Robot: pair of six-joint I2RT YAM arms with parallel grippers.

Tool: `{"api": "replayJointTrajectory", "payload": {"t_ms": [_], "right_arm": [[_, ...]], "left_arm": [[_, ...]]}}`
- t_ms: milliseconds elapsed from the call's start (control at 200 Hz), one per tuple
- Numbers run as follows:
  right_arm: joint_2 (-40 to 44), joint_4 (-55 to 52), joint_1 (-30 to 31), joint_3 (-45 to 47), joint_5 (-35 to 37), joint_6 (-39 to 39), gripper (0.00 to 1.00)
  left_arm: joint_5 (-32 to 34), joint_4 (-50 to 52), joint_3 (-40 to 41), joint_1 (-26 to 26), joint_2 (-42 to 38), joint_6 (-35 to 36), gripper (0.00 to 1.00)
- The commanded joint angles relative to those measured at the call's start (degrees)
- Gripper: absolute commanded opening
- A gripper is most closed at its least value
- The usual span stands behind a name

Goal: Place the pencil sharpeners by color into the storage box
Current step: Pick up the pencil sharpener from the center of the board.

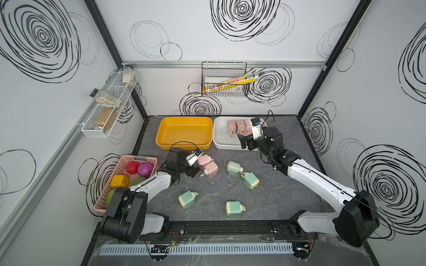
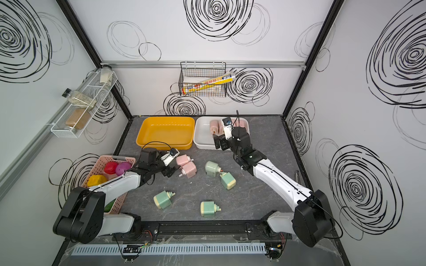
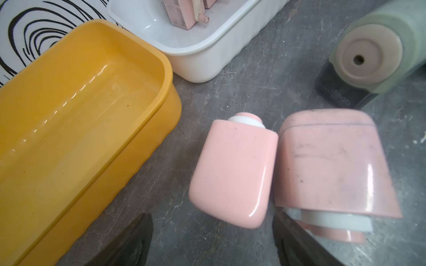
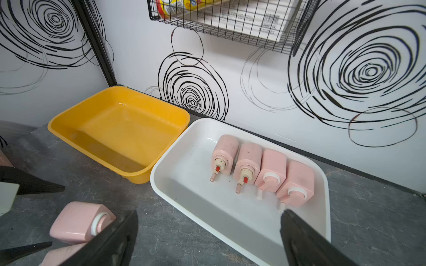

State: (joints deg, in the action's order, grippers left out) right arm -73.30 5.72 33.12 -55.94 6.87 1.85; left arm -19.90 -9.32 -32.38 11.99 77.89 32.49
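The step in hand looks like the left gripper [image 1: 192,169] picking up a loose pastel pink plastic pencil sharpener [image 3: 232,175]. It lies on the grey stone-look bench [image 1: 276,195], in front of the white plastic storage tray [image 4: 159,184] and off toward the empty yellow plastic tray [image 4: 69,129] beside it. A second pink sharpener [image 3: 327,165] lies right against it.

The left fingers [image 3: 129,241] stand wide and hold nothing, and one sits at the neighbour's nozzle end. To grip well, they should centre on the first sharpener's flat sides. One finger has to slip into the narrow seam without dragging the neighbour. The fingers also need to go low enough that the glossy rounded body cannot squirt out.

Four pink sharpeners [image 4: 272,168] lie in a row at the back of the white tray, so the free floor in front of them suits this one. The right gripper [image 1: 246,142] hangs over that tray's front rim, fingers wide and empty, and it should clear away first. Four mint green sharpeners [image 1: 234,168] wait on the bench, well in front of the white tray.
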Motion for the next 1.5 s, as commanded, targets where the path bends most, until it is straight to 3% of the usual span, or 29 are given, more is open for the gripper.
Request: {"api": "replayJointTrajectory", "payload": {"t_ms": [0, 395, 936, 1081, 1116, 1176, 1261, 1496], "right_arm": [[1.7, -0.5, -0.2, -1.0, 0.7, 0.5, 1.0], [6.4, -2.0, -0.2, 1.1, 2.2, 0.2, 1.0], [7.3, -2.4, -0.2, 2.0, 1.9, 0.0, 1.0], [7.2, -2.6, -0.2, 1.9, 1.4, -0.1, 1.0], [7.2, -2.7, -0.2, 1.8, 0.9, -0.2, 1.0], [7.1, -3.3, -0.2, 1.7, -0.2, -0.7, 1.0], [6.9, -3.9, -0.2, 1.6, -2.9, -1.8, 1.0], [7.2, -6.9, -0.1, 0.5, -15.3, -5.2, 1.0]], "left_arm": [[0.3, 1.6, -3.2, 1.0, 2.3, 2.6, 0.87], [-0.2, 1.2, -4.2, 4.3, 5.4, 3.3, 0.76], [-0.5, -1.3, -3.0, 3.3, 2.8, 1.3, 0.56], [-1.2, -1.8, -2.4, 2.9, 0.2, 0.6, 0.4], [-1.1, -1.6, -2.5, 2.9, -0.5, 0.6, 0.29], [-0.3, -1.3, -2.8, 2.8, -1.6, 0.4, 0.0], [0.5, -1.7, -2.9, 2.6, -3.2, -0.5, 0.0], [-6.0, 3.3, -4.4, 2.8, -10.6, 0.0, 0.0]]}}
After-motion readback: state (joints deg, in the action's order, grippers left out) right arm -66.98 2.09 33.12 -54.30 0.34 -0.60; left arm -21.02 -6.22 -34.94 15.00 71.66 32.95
